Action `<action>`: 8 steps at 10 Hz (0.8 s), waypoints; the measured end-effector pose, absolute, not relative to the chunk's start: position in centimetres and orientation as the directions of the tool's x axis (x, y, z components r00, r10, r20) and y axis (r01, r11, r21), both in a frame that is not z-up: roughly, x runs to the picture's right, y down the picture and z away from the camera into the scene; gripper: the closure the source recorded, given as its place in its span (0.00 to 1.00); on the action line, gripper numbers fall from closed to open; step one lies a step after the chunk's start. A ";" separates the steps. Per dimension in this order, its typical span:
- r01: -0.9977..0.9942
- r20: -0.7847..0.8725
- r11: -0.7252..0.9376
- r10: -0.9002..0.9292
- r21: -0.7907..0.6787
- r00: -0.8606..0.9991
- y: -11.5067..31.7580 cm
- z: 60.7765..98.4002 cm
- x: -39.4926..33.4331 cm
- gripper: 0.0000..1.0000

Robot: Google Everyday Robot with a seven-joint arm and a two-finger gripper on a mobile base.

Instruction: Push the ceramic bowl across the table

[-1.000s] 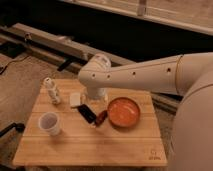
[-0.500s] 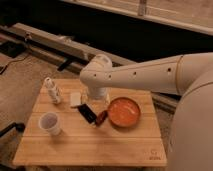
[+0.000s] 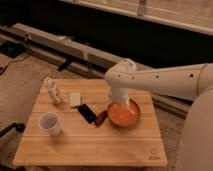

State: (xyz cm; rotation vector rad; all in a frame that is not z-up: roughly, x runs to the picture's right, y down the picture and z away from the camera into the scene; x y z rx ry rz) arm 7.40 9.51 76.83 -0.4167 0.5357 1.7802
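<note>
The orange-red ceramic bowl (image 3: pixel 122 114) sits right of centre on the bamboo-wood table (image 3: pixel 90 144). My white arm reaches in from the right and bends down over the table. The gripper (image 3: pixel 120 98) shows against the bowl's far rim. Whether it touches the bowl I cannot tell.
A white paper cup (image 3: pixel 50 123) stands at the front left. A small white bottle (image 3: pixel 51 90) and a white block (image 3: pixel 75 99) are at the back left. A black object (image 3: pixel 87 113) and a small red object (image 3: pixel 101 118) lie just left of the bowl. A logo marks the front right corner (image 3: pixel 152 155).
My arm's bend and gripper have moved right, from over the table's middle to where the bowl is. The bowl has hardly shifted.
</note>
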 end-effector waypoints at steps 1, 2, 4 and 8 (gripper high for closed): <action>-0.957 -0.549 -0.239 0.784 0.164 -0.290 10.1 78.3 8.5 0.33; -0.951 -0.561 -0.252 0.767 0.180 -0.310 10.7 79.8 9.2 0.33; -0.941 -0.586 -0.271 0.736 0.203 -0.339 11.7 82.6 10.2 0.33; -0.932 -0.628 -0.289 0.690 0.219 -0.361 12.6 86.1 11.3 0.33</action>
